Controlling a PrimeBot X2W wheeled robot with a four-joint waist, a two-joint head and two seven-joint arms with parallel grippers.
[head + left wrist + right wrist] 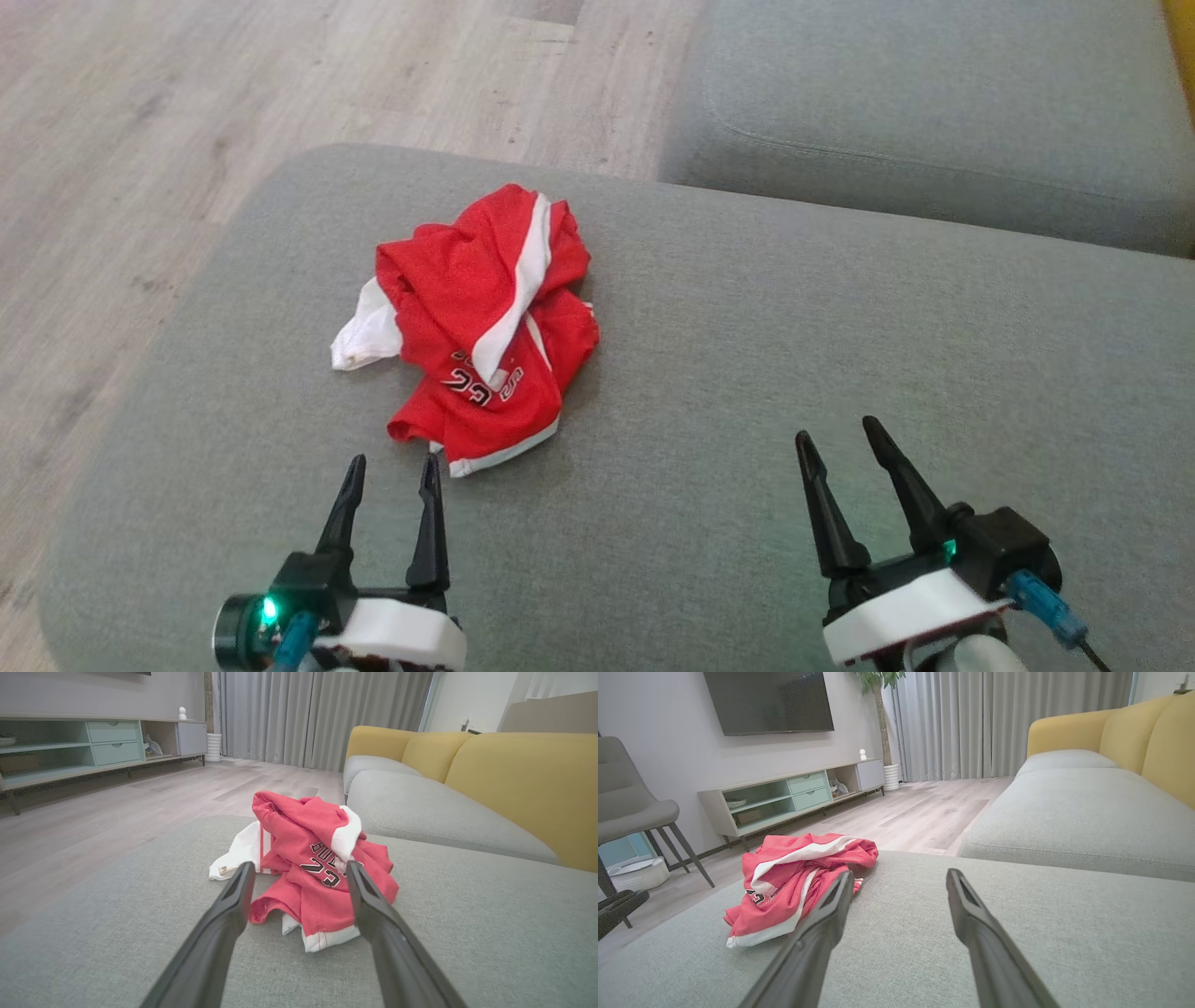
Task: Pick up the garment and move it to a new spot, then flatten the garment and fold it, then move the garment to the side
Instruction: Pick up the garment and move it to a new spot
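A crumpled red garment (485, 327) with white trim and a printed number lies on the grey cushion (728, 392), left of its middle. My left gripper (392, 462) stands open just short of the garment's near hem, nothing between its fingers. In the left wrist view the garment (317, 858) sits straight ahead of the open left gripper (299, 868). My right gripper (836, 429) is open over bare cushion, well to the right of the garment. In the right wrist view the garment (794, 877) lies ahead and to the left of the open right gripper (899, 875).
The cushion's left and far edges drop to a pale wood floor (140, 140). A second grey seat cushion (934, 103) lies beyond at the right, with yellow backrests (523, 774). A TV cabinet (794, 793) and a grey chair (630, 812) stand across the floor.
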